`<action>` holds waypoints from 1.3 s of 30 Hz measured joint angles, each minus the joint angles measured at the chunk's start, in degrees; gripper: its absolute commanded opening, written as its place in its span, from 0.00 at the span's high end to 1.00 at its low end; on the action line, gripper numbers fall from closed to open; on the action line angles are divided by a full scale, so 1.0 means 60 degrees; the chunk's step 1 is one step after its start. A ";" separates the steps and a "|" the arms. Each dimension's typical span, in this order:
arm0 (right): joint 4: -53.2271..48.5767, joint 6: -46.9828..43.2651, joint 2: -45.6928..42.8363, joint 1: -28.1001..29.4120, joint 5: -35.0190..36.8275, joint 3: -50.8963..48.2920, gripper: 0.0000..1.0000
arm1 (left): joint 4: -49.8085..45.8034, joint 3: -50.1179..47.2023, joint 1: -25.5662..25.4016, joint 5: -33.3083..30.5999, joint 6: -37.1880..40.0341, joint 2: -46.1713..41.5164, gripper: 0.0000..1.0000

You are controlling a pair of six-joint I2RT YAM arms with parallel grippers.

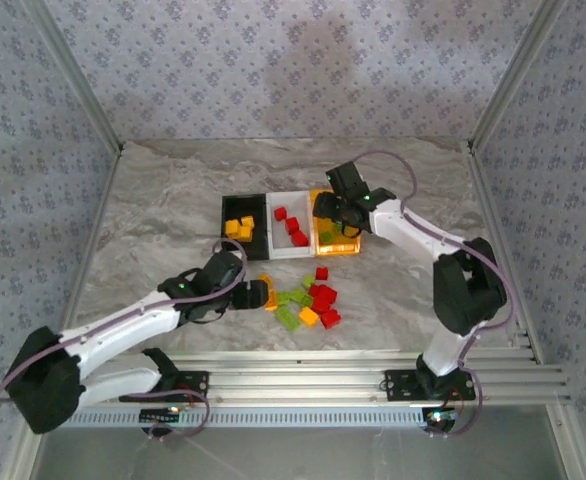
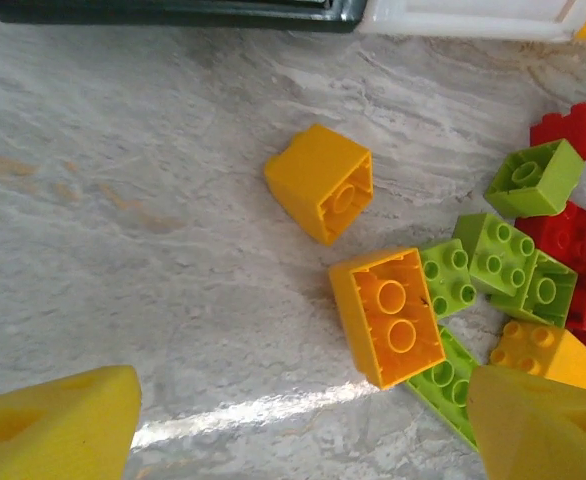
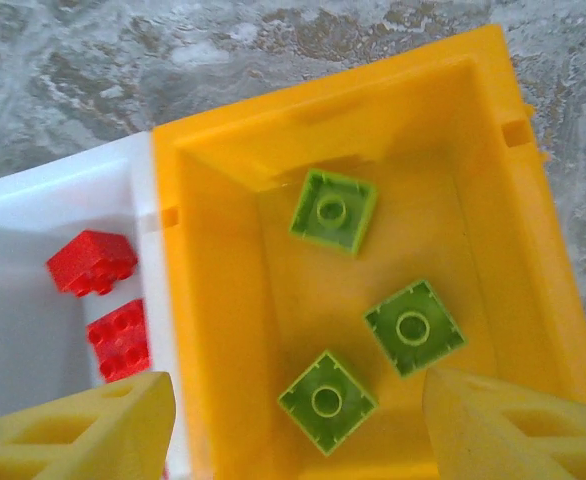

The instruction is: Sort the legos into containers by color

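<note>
Left wrist view has the left gripper (image 2: 298, 430) spread wide and empty, an orange-yellow brick (image 2: 388, 315) lying between and just ahead of its jaws (likely the next pick, bound for the black bin (image 1: 256, 210)), while the right gripper (image 3: 295, 430) hangs released over the orange bin (image 3: 213, 300), three lime bricks (image 3: 413, 327) on the bin floor below.

Lime legos (image 3: 333, 210), orange bin (image 3: 213, 300)
</note>
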 measured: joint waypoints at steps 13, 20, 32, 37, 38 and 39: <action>0.0280 -0.0004 -0.1643 0.0066 0.0004 -0.1657 0.32 | 0.1315 0.0674 -0.0488 0.0412 0.0011 0.2652 0.41; 0.0291 0.0000 -0.1832 0.0036 0.0004 -0.1876 0.32 | 0.1796 0.0444 -0.0554 0.0423 -0.0095 0.2823 0.60; 0.0517 0.0073 -0.2484 0.0036 -0.0004 -0.2350 0.32 | -0.0113 -0.0011 -0.0532 -0.0237 -0.0393 -0.0546 0.63; 0.0557 0.0226 -0.2914 0.0091 -0.0033 -0.2856 0.32 | -0.1049 0.1195 0.1049 -0.0313 -0.0029 -0.1217 0.63; 0.0579 0.0255 -0.2983 0.0113 -0.0033 -0.2954 0.32 | -0.1100 0.1534 0.1446 -0.0317 0.0095 -0.0994 0.64; 0.0579 0.0277 -0.3042 0.0149 -0.0033 -0.3049 0.32 | -0.1104 0.1920 0.1825 -0.0324 0.0237 -0.0630 0.65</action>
